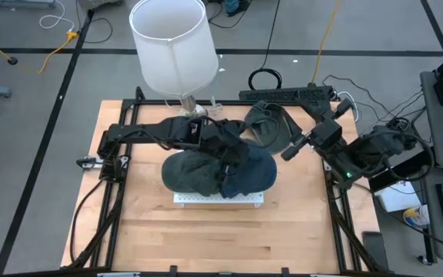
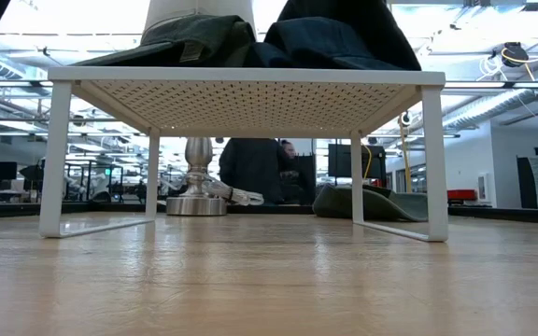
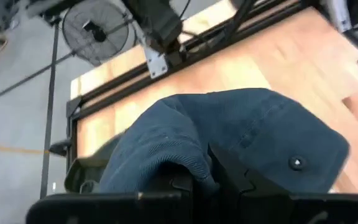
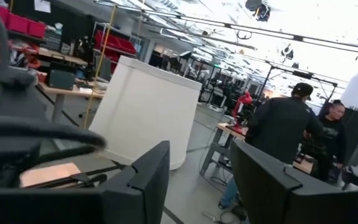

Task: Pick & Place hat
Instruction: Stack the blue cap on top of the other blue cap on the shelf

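Two dark, matte-black jointed arms, the left arm [image 1: 152, 132] long and slender with black cables trailing from its base, the right arm [image 1: 360, 154] bulkier, showing a small green light; the right gripper [image 4: 197, 180] has broad, flat black fingers [image 4: 148, 171]

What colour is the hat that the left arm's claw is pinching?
Dark navy blue hat, a small metal rivet on it; the left wrist view shows it best.

Left tool [image 1: 233, 158] pinched closed mid-table; right tool [image 4: 197, 180] raised at right, fingers apart.
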Controlling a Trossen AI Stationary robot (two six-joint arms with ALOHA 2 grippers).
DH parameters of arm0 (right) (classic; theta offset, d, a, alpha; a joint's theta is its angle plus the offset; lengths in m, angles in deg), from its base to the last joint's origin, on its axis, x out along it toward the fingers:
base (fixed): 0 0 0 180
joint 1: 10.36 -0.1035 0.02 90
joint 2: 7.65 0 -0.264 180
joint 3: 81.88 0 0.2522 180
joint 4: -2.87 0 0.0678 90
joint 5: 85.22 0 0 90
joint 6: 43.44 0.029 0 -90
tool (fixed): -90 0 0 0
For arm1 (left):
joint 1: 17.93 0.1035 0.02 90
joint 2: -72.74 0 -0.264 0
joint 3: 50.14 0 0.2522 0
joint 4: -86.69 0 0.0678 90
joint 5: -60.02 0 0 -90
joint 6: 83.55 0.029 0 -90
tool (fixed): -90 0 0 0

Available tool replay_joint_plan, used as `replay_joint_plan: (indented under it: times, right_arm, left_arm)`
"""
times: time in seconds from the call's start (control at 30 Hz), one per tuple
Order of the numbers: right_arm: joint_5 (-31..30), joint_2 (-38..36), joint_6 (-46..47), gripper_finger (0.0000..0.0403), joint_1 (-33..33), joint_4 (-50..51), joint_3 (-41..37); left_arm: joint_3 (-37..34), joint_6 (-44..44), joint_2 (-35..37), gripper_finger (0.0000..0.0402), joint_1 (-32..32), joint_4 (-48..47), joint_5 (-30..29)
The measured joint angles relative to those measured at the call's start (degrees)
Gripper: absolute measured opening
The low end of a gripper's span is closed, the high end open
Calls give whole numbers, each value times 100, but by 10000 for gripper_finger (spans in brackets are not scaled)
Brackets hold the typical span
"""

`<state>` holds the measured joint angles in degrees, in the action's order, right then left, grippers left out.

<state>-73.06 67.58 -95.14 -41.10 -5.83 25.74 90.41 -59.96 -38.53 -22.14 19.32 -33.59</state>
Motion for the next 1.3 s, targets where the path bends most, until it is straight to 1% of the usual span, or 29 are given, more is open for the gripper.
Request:
replay_joint_plan:
  times: [0.13,0.3,0.53,0.67,0.8,1.0,1.1,1.17,1.3]
  right_arm:
    - [-3,-1,5,160,2,0,0]
    - [-3,-1,4,158,1,0,0]
    - [-3,0,4,155,2,2,0]
    - [-7,1,-16,155,2,6,0]
    - [-7,1,-18,155,2,11,0]
    - [-9,1,-10,155,2,9,0]
    - [-9,1,-47,155,2,8,0]
    - [-9,1,-62,155,2,9,0]
    - [-9,1,-62,155,2,8,0]
  left_arm:
    - [2,102,3,26,-10,-170,43]
    - [2,-272,-14,26,11,-508,-120]
    - [2,-745,-336,26,7,-819,-165]
    - [-7,-1033,-520,26,11,-978,-432]
    - [2,-1156,-609,26,11,-1127,-585]
    - [-6,-1286,-711,26,-10,-1568,-590]
    - [-91,-1381,-694,27,-3,-1587,-572]
    - [-114,-1579,-706,37,21,-1694,-548]
    - [-119,-2033,-699,80,51,-1750,-459]
